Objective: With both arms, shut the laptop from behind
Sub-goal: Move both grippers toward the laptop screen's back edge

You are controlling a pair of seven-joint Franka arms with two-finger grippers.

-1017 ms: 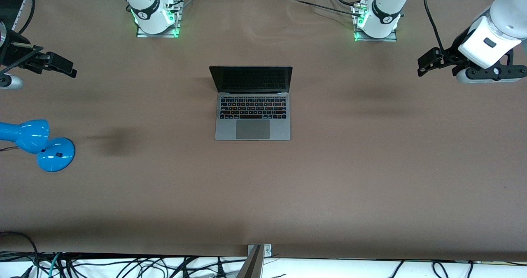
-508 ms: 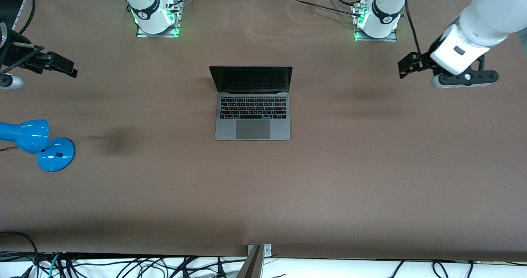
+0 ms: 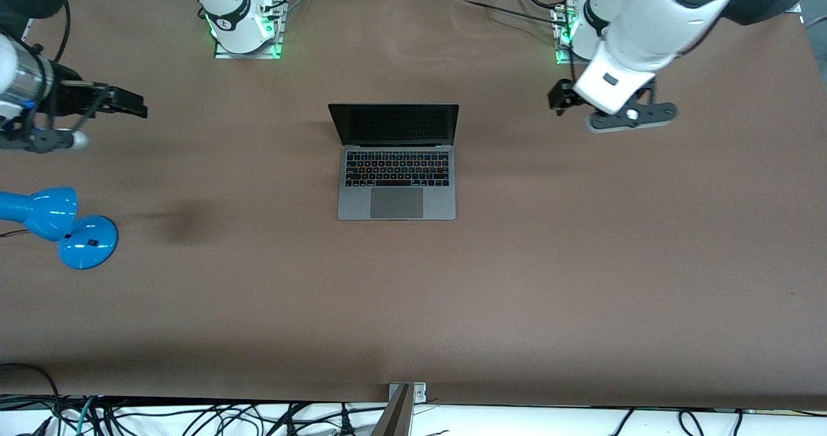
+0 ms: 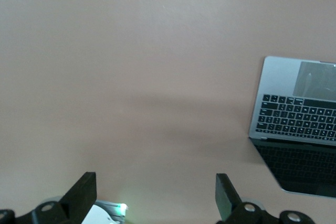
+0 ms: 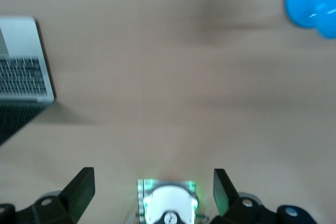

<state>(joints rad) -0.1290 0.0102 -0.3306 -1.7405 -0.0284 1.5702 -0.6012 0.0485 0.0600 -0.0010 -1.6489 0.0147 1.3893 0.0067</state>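
While the slim space-grey metal laptop point(image 3: 397, 162) stands open near the middle of the brown worktop point(image 3: 581, 281), its dark screen upright and its black keyboard and trackpad facing the front camera, the approach step is judged to be in hand: neither arm is yet at the lid.

The left gripper point(image 3: 561, 95) is held in the air over bare worktop toward the left arm's end, level with the screen and well apart from it. Its black fingers point(image 4: 84, 195) are seen spread wide in the left wrist view. The right gripper point(image 3: 123, 103) is held over the worktop toward the right arm's end, also well apart from the laptop, with its fingers point(image 5: 81, 187) likewise spread.

For the next move, both grippers would need to be brought in above the lid's top edge from behind the screen, so that it can be pushed down evenly toward the keyboard.

A glossy blue desk lamp point(image 3: 58, 223) rests at the right arm's end, nearer the front camera. Cables point(image 3: 194, 416) are bundled below the worktop's edge.
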